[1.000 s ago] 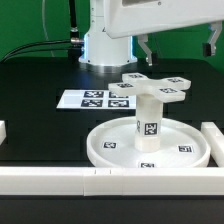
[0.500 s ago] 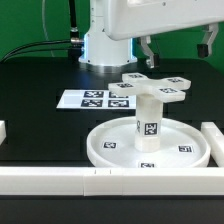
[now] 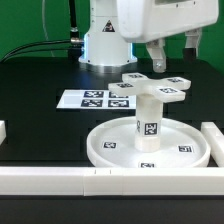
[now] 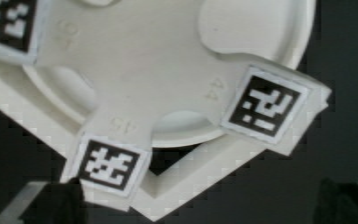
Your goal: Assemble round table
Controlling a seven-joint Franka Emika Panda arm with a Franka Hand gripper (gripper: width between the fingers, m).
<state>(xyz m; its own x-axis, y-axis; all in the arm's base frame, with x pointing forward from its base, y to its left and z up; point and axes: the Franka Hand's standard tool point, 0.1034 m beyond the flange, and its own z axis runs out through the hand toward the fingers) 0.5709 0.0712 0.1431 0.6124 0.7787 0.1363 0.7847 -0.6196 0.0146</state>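
Note:
The large rimmed round disc (image 3: pixel 150 148) lies at the front of the black table. The short thick cylinder (image 3: pixel 148 118) stands upright on its middle. The cross-shaped piece (image 3: pixel 155 86) sits on top of the cylinder. My gripper (image 3: pixel 172 56) hangs open and empty just above and behind the cross's arm on the exterior view's right, touching nothing. In the wrist view the cross-shaped piece (image 4: pixel 176 90) fills the frame with its tagged arms over the disc (image 4: pixel 265 25). My gripper (image 4: pixel 194 208) shows only as two dark fingertips (image 4: pixel 34 205) at the corners, wide apart.
The marker board (image 3: pixel 95 99) lies flat behind the disc on the exterior view's left. White border blocks (image 3: pixel 60 180) run along the front edge and on the exterior view's right side (image 3: pixel 213 138). The robot base (image 3: pixel 105 45) stands at the back.
My hand has moved toward the exterior view's left and slightly down, and now hangs closer over the cross-shaped piece. The table parts have not moved.

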